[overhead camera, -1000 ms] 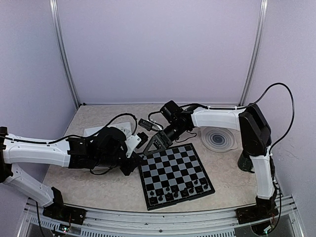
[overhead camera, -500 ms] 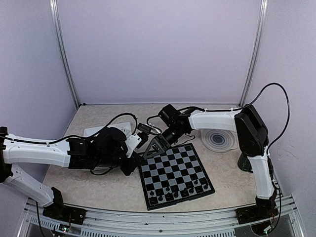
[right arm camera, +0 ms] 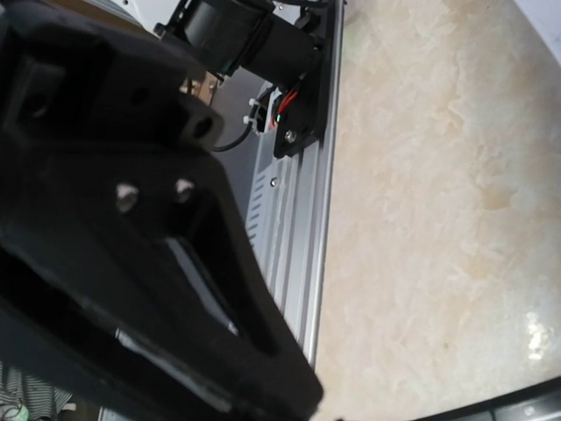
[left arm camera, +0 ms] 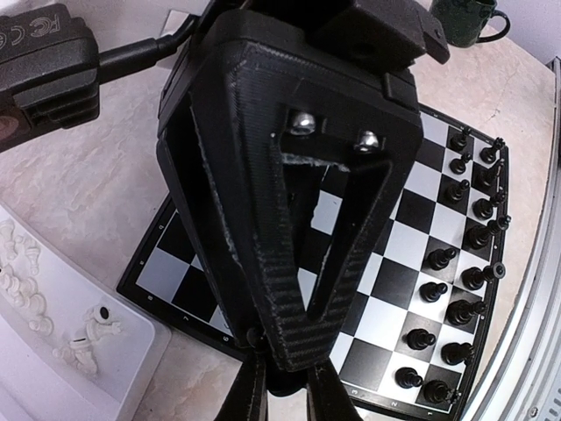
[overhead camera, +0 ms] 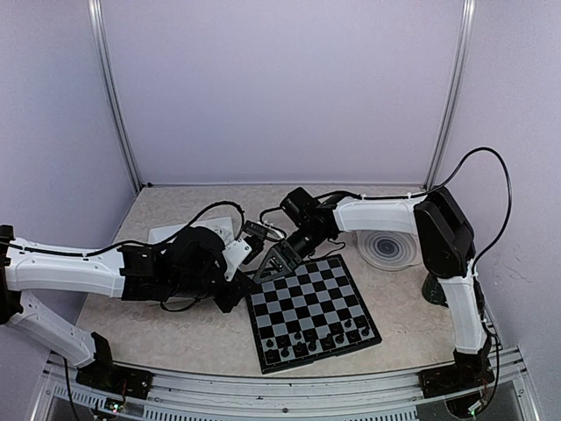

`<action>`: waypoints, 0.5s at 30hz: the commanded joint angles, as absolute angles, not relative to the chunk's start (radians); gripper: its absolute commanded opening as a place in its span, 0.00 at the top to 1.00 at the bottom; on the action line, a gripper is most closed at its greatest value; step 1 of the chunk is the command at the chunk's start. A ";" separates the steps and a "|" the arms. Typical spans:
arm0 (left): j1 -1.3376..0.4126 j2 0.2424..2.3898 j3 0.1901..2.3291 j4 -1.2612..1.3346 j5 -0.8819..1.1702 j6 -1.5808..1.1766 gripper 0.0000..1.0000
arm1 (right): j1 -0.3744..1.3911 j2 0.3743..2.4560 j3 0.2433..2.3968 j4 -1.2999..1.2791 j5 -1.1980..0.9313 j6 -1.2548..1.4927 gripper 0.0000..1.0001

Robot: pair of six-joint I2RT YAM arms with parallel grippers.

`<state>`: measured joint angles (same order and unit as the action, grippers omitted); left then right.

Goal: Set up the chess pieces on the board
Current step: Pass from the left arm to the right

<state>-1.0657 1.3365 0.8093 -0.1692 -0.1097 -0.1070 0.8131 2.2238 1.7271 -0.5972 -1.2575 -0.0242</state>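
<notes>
The board (overhead camera: pixel 307 303) lies at centre, with black chess pieces (overhead camera: pixel 316 340) in two rows on its near side; they also show in the left wrist view (left arm camera: pixel 456 263). White pieces (left arm camera: pixel 88 338) lie in a white tray (left arm camera: pixel 53 368). My left gripper (overhead camera: pixel 248 282) sits at the board's left far corner, fingers (left arm camera: pixel 250 399) close together on a small dark round thing (left arm camera: pixel 285 381), seemingly a black piece. My right gripper (overhead camera: pixel 267 267) points mostly sideways with its tip (left arm camera: pixel 276 351) touching that spot. The right wrist view shows its own blurred finger (right arm camera: pixel 219 307); its opening is unclear.
The white tray (overhead camera: pixel 166 233) lies behind my left arm. A round grey ringed plate (overhead camera: pixel 388 247) sits at the back right. A dark mug (overhead camera: pixel 434 285) stands beside the right arm. A metal rail (right arm camera: pixel 294 237) runs along the near table edge.
My right gripper has moved left and down toward my left gripper's tips at the board's corner. The left arm has stayed still.
</notes>
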 commanded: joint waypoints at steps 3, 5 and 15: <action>-1.076 1.340 0.842 -0.131 -0.083 -0.103 1.00 | 0.825 2.256 1.756 -0.592 -1.251 -0.034 0.85; -1.077 1.342 0.844 -0.134 -0.078 -0.101 0.97 | 0.825 2.257 1.761 -0.598 -1.249 -0.049 0.91; -1.058 1.265 0.994 -0.314 -0.204 -0.040 0.58 | 0.788 2.140 1.721 -0.623 -1.112 -0.182 0.94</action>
<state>-1.0683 1.3376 0.8715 -0.2302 -0.1390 -0.0845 0.8062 2.2276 1.7435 -0.6060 -1.2015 -0.0994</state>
